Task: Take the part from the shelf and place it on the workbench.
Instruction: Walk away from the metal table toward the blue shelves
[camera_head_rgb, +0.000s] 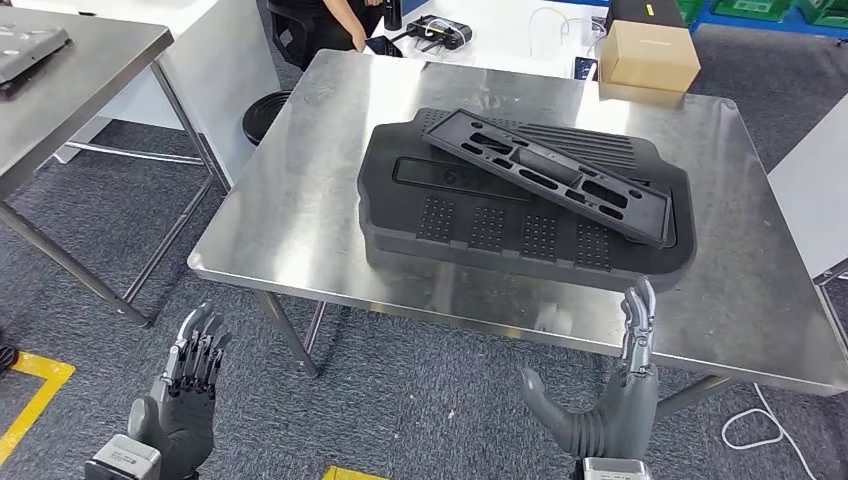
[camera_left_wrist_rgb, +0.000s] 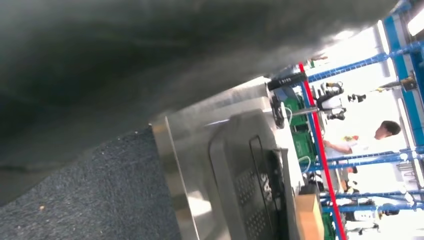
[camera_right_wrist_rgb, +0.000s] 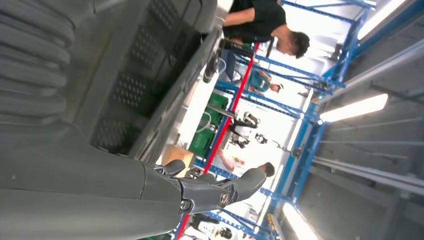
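Right hand: seen low, at the near edge of the bench; fingers spread and upright, nothing grasped. Fingertips are seen against the bench rim; contact cannot be told. Left hand: well apart to the left, below bench level over the carpet, fingers apart, nothing grasped.

Part: a long black slotted frame, laid tilted across a stack of black panels mid-bench, its far-right end near the stack's edge. Placement is judged done, w/ both hands released.

Risks: the part is lodged aslant on ribbed panels, not flat; it could be slid off toward the right if the bench is knocked. The right hand's raised fingers could be caught under the rim if lifted straight up, jolting the bench.

Surroundings: a cardboard box at the far-right corner; a second steel table at left; a white cable looped on the floor at right; a person in dark clothing beyond the far edge, at a white desk w/ cables.
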